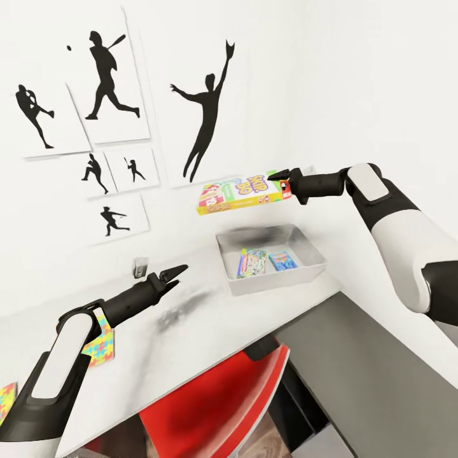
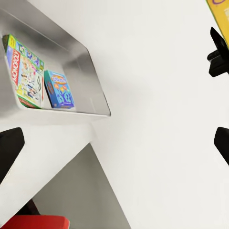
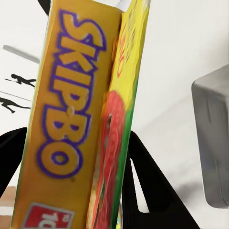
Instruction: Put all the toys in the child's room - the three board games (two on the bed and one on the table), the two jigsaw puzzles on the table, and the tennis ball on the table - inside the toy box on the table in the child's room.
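From the head camera, the right gripper (image 1: 280,180) is clamped on one end of the SKIP-BO box (image 1: 240,194), holding it in the air above and behind the toy box (image 1: 270,275), which sits on the table (image 1: 191,331) near the white wall. Inside the toy box two game boxes lie flat side by side: the MONOPOLY box (image 1: 252,262) and a blue game box (image 1: 282,260). The left gripper (image 1: 175,275) hovers over the tabletop with its fingers wide open and nothing between them; a jigsaw puzzle (image 1: 100,347) lies on the table under that arm, and a second colourful piece (image 1: 6,399) shows at the picture's edge. Baseball silhouettes (image 1: 108,76) hang on the wall, and a red chair (image 1: 219,407) stands under the table. The left wrist camera reads what the head camera leaves small: the MONOPOLY box (image 2: 25,72) lettering and the blue game box (image 2: 59,89) touching it in the toy box (image 2: 90,86). The right wrist camera shows the SKIP-BO box (image 3: 81,119) held edge-on between the dark fingers (image 3: 152,186), its title legible, with a corner of the toy box (image 3: 212,143) beyond.
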You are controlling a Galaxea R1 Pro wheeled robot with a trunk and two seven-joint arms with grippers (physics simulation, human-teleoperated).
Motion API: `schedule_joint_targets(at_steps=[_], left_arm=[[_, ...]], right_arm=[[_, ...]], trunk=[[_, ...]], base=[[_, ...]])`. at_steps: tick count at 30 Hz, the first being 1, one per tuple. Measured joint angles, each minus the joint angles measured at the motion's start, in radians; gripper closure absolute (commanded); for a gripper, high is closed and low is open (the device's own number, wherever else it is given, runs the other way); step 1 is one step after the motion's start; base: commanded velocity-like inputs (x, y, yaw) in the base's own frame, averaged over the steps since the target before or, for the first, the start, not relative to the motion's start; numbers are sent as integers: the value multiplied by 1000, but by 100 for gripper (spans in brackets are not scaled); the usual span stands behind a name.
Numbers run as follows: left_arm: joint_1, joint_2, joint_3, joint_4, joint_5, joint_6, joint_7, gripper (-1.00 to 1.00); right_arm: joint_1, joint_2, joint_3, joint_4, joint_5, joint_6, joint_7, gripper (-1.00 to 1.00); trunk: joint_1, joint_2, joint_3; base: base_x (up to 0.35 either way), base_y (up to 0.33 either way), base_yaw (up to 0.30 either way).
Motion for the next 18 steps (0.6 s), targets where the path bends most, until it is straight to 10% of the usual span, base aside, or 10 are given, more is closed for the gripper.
schedule_joint_targets(at_steps=[18], left_arm=[[0, 1, 1, 0, 0, 0, 0, -100]], right_arm=[[0, -2, -2, 0, -2, -2, 0, 100]], trunk=[[0, 0, 0]], base=[[4, 3, 29]])
